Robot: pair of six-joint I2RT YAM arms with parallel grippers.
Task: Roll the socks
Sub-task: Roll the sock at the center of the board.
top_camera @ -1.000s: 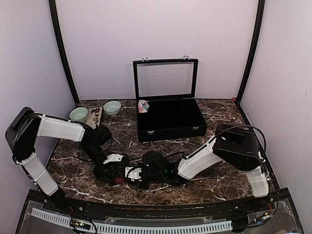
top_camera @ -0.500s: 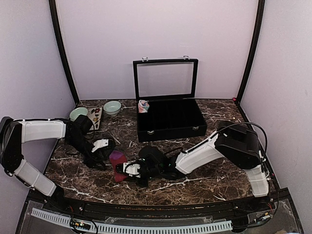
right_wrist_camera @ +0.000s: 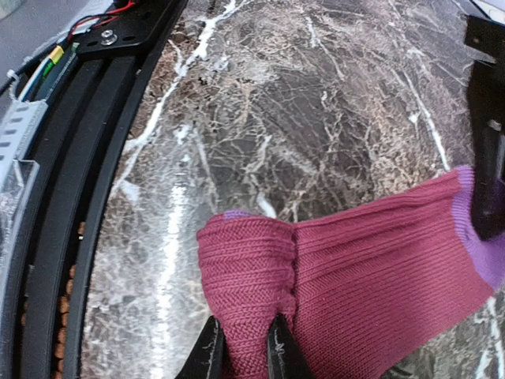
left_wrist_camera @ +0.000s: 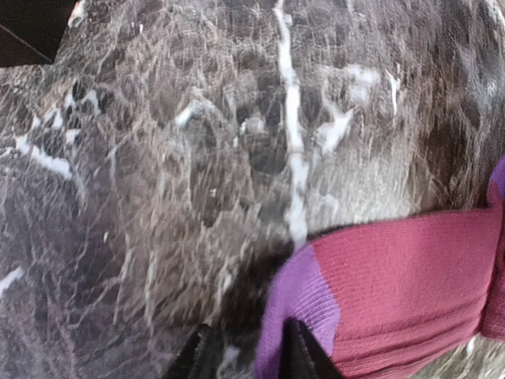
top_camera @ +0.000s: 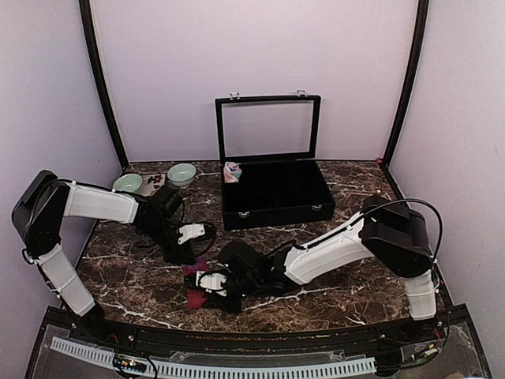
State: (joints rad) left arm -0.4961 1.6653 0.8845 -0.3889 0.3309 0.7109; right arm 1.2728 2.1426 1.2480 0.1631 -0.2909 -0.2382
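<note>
The maroon sock (top_camera: 193, 270) lies stretched on the marble near the front edge. In the right wrist view its body (right_wrist_camera: 371, 276) is flat, with one end folded into a thick hump. My right gripper (right_wrist_camera: 245, 351) is shut on that hump. My left gripper (left_wrist_camera: 248, 359) is at the sock's other end, the purple toe (left_wrist_camera: 304, 292). It straddles the toe's edge, one finger (left_wrist_camera: 300, 355) on the purple fabric and the other on bare marble with a gap, so it is open. The white, pink and blue sock (top_camera: 232, 171) sits inside the case's back left corner.
A black case (top_camera: 276, 207) with its glass lid up stands at the back middle. Two pale green bowls (top_camera: 181, 174) (top_camera: 127, 185) and a small tray (top_camera: 155, 188) are at the back left. The black front rail (right_wrist_camera: 79, 197) runs close to my right gripper.
My left gripper swung back from the left onto the purple toe and its jaws narrowed. The right gripper tightened on the fold and shifted slightly nearer; the sock now lies flatter.
</note>
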